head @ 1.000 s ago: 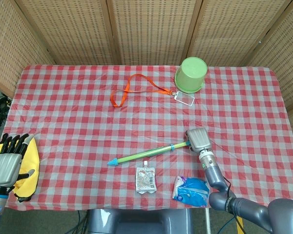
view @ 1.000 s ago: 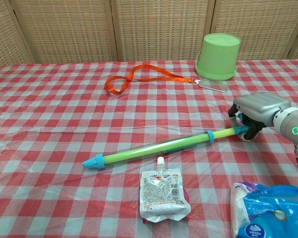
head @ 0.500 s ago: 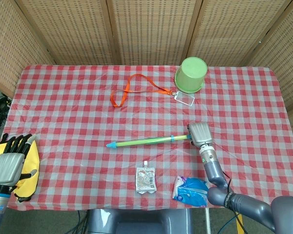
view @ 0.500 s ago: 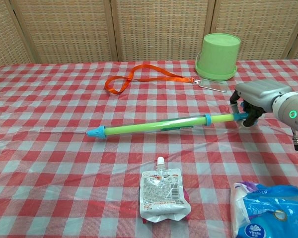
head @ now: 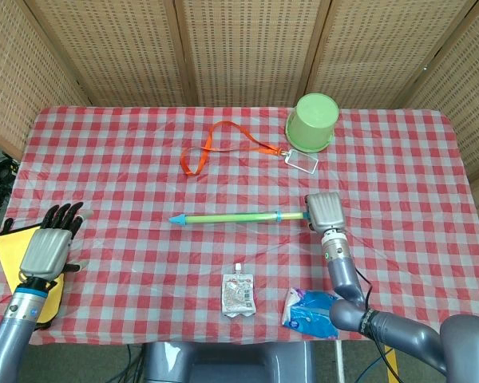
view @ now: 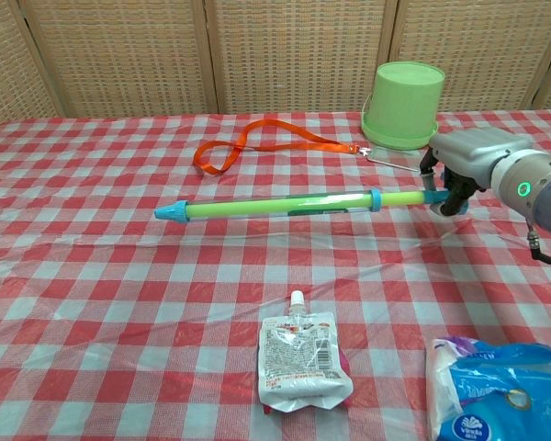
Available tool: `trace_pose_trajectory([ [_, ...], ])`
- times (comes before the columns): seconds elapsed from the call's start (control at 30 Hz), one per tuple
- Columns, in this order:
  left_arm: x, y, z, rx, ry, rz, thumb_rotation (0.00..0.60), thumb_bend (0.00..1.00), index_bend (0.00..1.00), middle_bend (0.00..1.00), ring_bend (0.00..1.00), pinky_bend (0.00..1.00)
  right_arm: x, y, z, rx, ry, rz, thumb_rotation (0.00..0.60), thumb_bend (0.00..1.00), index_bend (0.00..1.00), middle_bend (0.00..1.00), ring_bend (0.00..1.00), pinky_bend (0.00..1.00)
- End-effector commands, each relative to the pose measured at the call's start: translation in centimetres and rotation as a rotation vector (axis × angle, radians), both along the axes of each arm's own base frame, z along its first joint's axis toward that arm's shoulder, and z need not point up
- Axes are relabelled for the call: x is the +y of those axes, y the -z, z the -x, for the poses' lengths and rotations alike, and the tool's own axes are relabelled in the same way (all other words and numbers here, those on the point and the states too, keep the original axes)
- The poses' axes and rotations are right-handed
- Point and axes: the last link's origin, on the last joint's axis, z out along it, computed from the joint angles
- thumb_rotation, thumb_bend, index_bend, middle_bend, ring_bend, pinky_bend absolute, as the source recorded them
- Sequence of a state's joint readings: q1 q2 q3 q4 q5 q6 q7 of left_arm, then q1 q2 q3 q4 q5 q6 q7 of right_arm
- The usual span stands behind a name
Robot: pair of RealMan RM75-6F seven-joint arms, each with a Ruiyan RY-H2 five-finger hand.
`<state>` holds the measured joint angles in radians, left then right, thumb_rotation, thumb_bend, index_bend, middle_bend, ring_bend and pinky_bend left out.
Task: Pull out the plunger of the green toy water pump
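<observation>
The green toy water pump [head: 231,217] [view: 275,204] is a long green tube with a blue nozzle at its left end and a blue collar near its right end. It hangs level above the checked cloth. My right hand [head: 323,210] [view: 464,156] grips the plunger handle at the pump's right end. My left hand [head: 50,246] hovers over the table's left edge with its fingers spread and nothing in it; it is well clear of the pump's nozzle.
An upturned green bucket [head: 312,122] [view: 404,104] stands at the back, with an orange lanyard [head: 223,145] [view: 257,142] and clear badge beside it. A drink pouch [head: 237,294] [view: 301,359] and a blue-white packet [head: 311,312] [view: 500,392] lie near the front edge. A yellow cloth [head: 12,247] lies at the left.
My right hand has lifted the pump off the cloth and swung it level, the nozzle moving up and to the left. My left hand has come inward over the table's left edge.
</observation>
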<state>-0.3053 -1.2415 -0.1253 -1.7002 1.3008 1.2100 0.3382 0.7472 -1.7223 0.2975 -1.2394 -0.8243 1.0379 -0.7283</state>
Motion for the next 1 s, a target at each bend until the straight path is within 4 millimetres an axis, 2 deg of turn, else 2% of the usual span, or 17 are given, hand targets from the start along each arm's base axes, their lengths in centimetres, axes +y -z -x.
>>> trace_pose_trajectory([
  [0.03, 1.3, 1.5, -1.6, -0.02, 0.016, 0.027, 0.6, 0.14, 0.2, 0.0, 0.0, 0.0, 0.1, 0.3, -0.4, -0.006, 0.0, 0.001, 0.6, 0.57, 0.76, 1.0, 0.93, 0.67],
  [0.23, 3.6, 4.4, -4.6, -0.049, 0.05, 0.047, 0.6, 0.2, 0.3, 0.0, 0.0, 0.0, 0.2, 0.3, -0.8, -0.011, 0.003, 0.012, 0.6, 0.57, 0.76, 1.0, 0.93, 0.67],
  [0.4, 4.9, 6.3, -6.2, -0.058, 0.059, 0.039, 0.6, 0.2, 0.28, 0.0, 0.0, 0.0, 0.3, 0.1, -0.9, -0.003, 0.004, 0.018, 0.6, 0.58, 0.77, 1.0, 0.94, 0.67],
  [0.6, 6.4, 8.7, -8.1, -0.1, 0.055, 0.023, 0.6, 0.2, 0.3, 0.0, 0.0, 0.0, 0.7, 0.1, -1.1, -0.013, 0.014, 0.017, 0.6, 0.58, 0.76, 1.0, 0.94, 0.67],
  [0.77, 7.0, 10.3, -9.5, -0.136, 0.057, 0.012, 0.6, 0.2, 0.34, 0.0, 0.0, 0.0, 0.9, 0.0, -1.4, -0.03, 0.034, 0.017, 0.6, 0.58, 0.77, 1.0, 0.94, 0.67],
  [1.0, 7.1, 11.4, -10.3, -0.133, 0.063, 0.017, 0.6, 0.2, 0.35, 0.0, 0.0, 0.0, 1.1, 0.0, -1.7, -0.049, 0.052, 0.006, 0.6, 0.58, 0.76, 1.0, 0.94, 0.68],
])
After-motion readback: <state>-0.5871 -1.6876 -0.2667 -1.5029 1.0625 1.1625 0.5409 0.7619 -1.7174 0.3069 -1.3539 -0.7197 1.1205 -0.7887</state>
